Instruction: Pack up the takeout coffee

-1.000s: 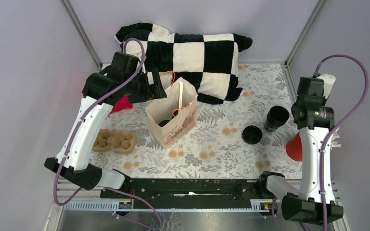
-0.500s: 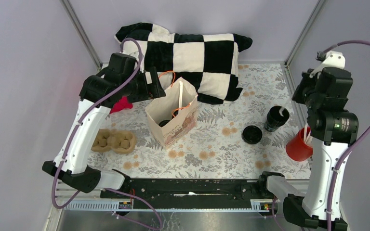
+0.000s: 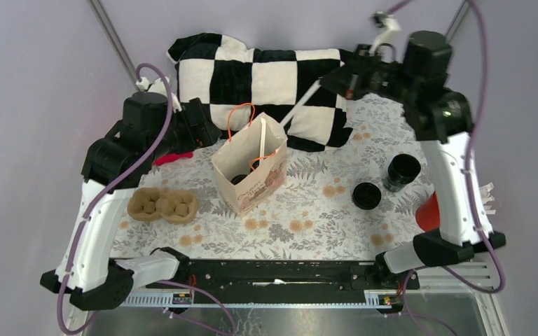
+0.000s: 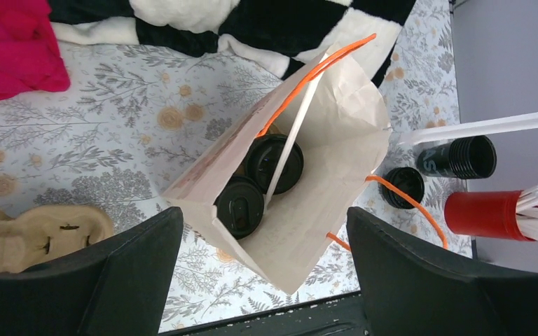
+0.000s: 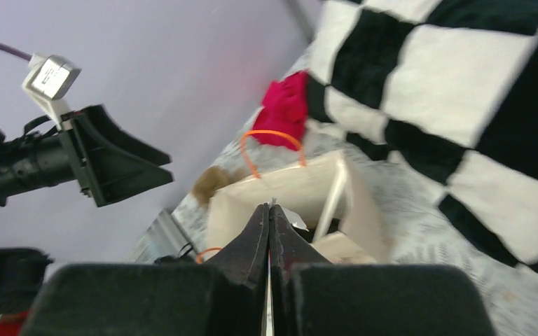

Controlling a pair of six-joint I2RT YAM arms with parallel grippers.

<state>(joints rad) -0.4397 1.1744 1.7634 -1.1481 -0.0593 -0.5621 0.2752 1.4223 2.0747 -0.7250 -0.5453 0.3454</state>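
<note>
Paper bag (image 3: 249,171): upright on the counter (image 3: 308,224), mouth open.
Two lidded black cups (image 4: 274,162): inside the bag, side by side.
Left claw (image 4: 264,217): above the bag, fingers wide apart, holding nothing.
Right claw (image 5: 269,210): behind and right of the bag, fingers together, pinching a white straw (image 3: 300,105) whose free end is near the bag's rim.
Pulp carrier (image 3: 162,204): left of the bag.

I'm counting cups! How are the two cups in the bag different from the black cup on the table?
The bagged cups wear lids; the table cup is open, a loose lid near it. The bagged cups sit inside the paper bag; the table cup sits outside. All are black.
</note>
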